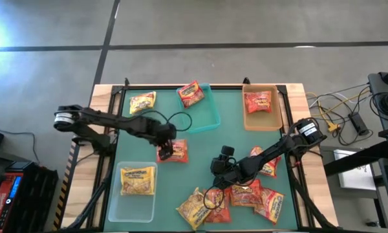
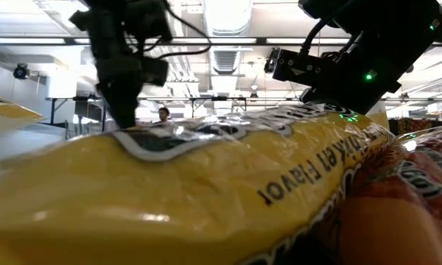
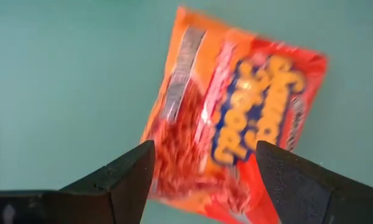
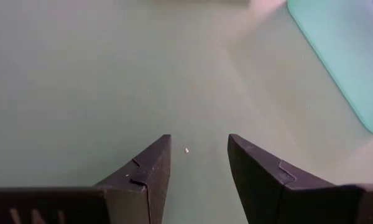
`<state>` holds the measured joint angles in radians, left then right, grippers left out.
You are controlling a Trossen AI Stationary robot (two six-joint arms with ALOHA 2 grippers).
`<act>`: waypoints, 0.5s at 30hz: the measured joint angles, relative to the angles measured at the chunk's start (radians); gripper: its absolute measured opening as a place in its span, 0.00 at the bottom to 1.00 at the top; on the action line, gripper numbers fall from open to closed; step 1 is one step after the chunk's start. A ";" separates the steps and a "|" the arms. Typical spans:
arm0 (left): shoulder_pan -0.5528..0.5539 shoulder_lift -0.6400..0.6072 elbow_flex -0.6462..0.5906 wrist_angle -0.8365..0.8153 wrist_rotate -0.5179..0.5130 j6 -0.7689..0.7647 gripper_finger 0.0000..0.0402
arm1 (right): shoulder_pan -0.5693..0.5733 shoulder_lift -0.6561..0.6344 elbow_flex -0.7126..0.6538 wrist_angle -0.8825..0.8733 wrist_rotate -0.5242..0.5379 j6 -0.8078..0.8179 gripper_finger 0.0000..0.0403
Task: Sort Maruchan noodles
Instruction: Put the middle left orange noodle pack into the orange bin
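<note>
Nearest to my low camera lies a yellow packet point(image 2: 206, 199), its long side across the view. My left gripper point(image 3: 205, 171) stands partly open over a red packet point(image 3: 236, 118) on the green table point(image 1: 200, 145); that packet's long axis runs away from the fingers. My right gripper point(image 4: 199, 155) is half open, empty. Behind is a big hall.

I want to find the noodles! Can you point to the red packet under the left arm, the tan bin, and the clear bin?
red packet point(image 3: 236, 124), left wrist view, middle of its printed front.
tan bin point(image 1: 247, 120), high view, bare floor near its lower left corner.
clear bin point(image 1: 134, 204), high view, bare bottom below the yellow packet.
</note>
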<state>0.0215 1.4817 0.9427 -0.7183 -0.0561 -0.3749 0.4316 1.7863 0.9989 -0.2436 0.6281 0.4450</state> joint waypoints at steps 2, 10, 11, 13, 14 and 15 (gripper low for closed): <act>-0.016 -0.016 -0.042 0.000 -0.015 -0.074 0.65 | 0.000 0.000 0.000 0.000 0.000 0.000 0.37; -0.060 -0.030 -0.211 0.250 -0.027 -0.217 0.65 | 0.000 0.000 0.000 0.013 0.000 0.000 0.37; -0.061 -0.026 -0.223 0.298 -0.025 -0.211 0.65 | 0.000 0.000 0.000 0.017 0.000 0.000 0.37; -0.061 -0.016 -0.244 0.393 -0.020 -0.191 0.65 | 0.000 0.000 0.000 0.019 0.000 0.000 0.37; -0.061 -0.009 -0.251 0.440 -0.012 -0.174 0.65 | 0.000 0.000 0.000 0.019 0.000 0.000 0.37; -0.061 -0.002 -0.255 0.483 -0.009 -0.154 0.65 | 0.000 0.000 0.000 0.020 0.000 0.000 0.37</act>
<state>-0.0393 1.4800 0.6882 -0.2352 -0.0654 -0.5288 0.4315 1.7866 0.9989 -0.2239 0.6277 0.4448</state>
